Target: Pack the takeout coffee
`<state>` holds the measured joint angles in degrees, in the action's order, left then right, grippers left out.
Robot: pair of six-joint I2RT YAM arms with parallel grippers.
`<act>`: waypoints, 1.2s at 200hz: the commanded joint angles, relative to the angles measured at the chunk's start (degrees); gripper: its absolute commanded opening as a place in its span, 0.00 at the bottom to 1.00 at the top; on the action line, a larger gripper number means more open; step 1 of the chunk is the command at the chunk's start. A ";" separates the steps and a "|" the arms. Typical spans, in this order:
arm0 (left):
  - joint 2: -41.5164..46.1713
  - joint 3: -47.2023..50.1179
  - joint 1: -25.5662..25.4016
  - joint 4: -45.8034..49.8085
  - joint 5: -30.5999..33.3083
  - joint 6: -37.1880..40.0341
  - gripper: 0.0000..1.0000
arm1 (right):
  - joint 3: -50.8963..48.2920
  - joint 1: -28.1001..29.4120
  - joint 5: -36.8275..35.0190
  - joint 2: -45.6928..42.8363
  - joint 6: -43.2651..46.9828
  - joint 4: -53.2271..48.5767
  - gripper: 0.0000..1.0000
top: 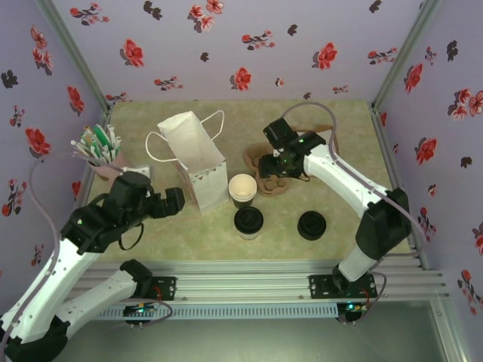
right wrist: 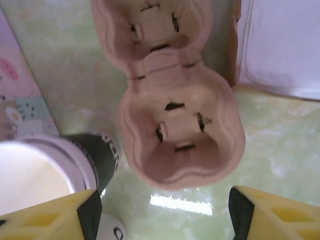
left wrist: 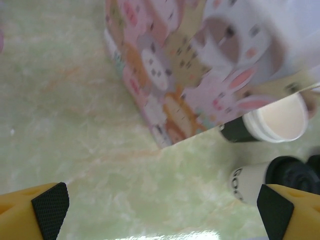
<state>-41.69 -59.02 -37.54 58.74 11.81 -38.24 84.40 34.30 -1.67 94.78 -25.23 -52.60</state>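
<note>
Presently, the left gripper [left wrist: 162, 209] is being held wide open high above the green marbled table [left wrist: 75, 125], and nothing is being gripped between its black pads [left wrist: 50, 206]. Just ahead of the right-hand pad in the wrist view, the takeout coffee [left wrist: 265, 177] is being shown upright on the table, with its round black lid in place. A little farther ahead on that side, an open cup [left wrist: 280, 120] with no lid is being shown, its cream inside exposed. Ahead of the gripper's middle, a paper bag [left wrist: 190, 70] printed with cartoon animals is being shown upright, its near corner just beside the open cup.

Likewise, the right gripper [right wrist: 162, 215] is being held with its jaws apart and empty. Directly ahead of its fingers [right wrist: 90, 215], a brown pulp cup carrier [right wrist: 175, 135] is being shown lying flat, both wells empty. The open cup is being shown off the left finger, just beside the carrier's edge.

From overhead, the takeout coffee is being shown between the two grippers, outside both bag and carrier. A stack of black lids [top: 312, 225] is being shown on the table, nearer the arm's base than the right gripper.
</note>
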 commanded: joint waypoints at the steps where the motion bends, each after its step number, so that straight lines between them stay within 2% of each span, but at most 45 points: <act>1: 3.56 2.70 0.94 -1.60 0.93 -0.78 0.99 | 4.74 -1.50 1.30 4.72 2.97 -1.99 0.68; 45: 2.47 4.61 2.18 -3.05 0.84 0.07 0.99 | 13.42 -2.58 1.50 15.53 5.49 -5.17 0.61; 107: 0.19 4.09 3.64 -5.17 -0.27 1.80 0.99 | 22.56 -2.66 -0.35 25.59 7.61 -9.12 0.55; 240: -1.31 4.58 5.32 -7.54 -2.89 2.47 0.99 | 27.39 -2.88 -1.83 31.93 9.58 -11.47 0.52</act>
<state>-42.81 -55.07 -32.86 52.99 9.58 -37.06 110.06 31.86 -2.20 125.32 -16.91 -61.95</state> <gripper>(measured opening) 0.992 0.520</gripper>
